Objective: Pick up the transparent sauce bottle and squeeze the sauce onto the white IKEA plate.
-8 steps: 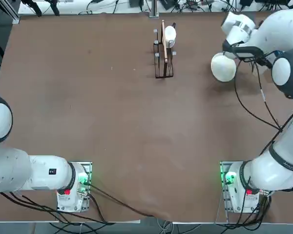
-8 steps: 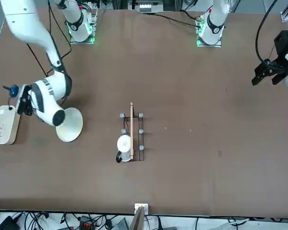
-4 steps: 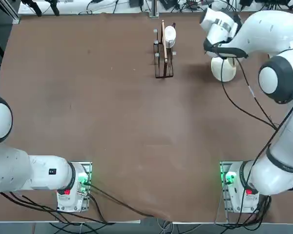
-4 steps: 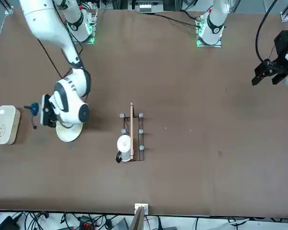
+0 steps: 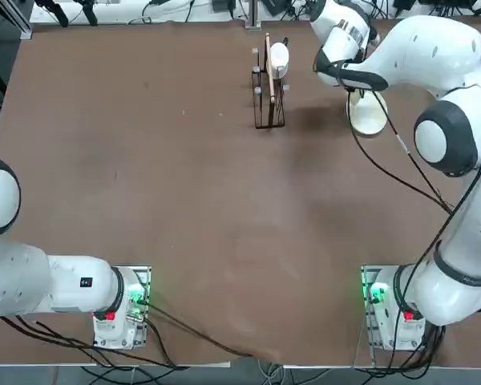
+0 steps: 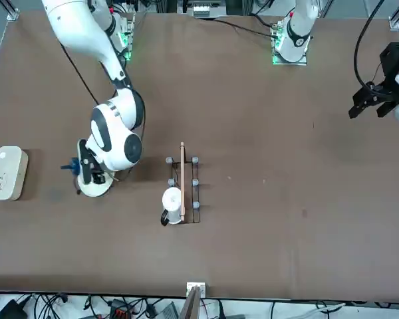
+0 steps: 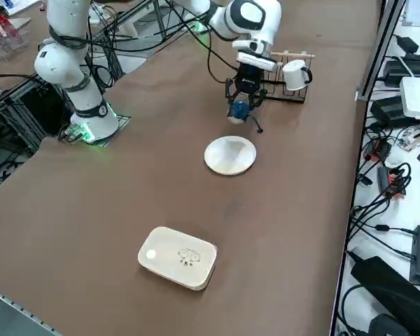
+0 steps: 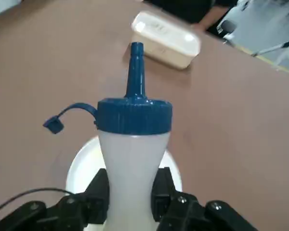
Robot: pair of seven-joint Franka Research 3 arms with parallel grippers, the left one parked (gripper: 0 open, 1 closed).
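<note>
Bottle (image 8: pixel 133 163) sits pinched in my right gripper (image 8: pixel 130 192), low centre of the wrist view, blue nozzle pointing away and its cap dangling (already open). Plate (image 7: pixel 230 155) lies just below it, mid-frame in the side view. I judge the bottle light and soft-walled; holding mid-body suits squeezing, though smooth plastic may slip if tilted sharply.

The round white shallow-rimmed plate (image 7: pixel 230 155) lies on the brown table (image 7: pixel 126 182), between the white rounded-rectangular dish (image 7: pixel 178 257) and the dark wire rack (image 7: pixel 288 85). The right gripper (image 8: pixel 130 192) holds the cloudy blue-topped squeeze bottle (image 8: pixel 133 149) over the plate's rack-side edge, nozzle toward the dish.
</note>
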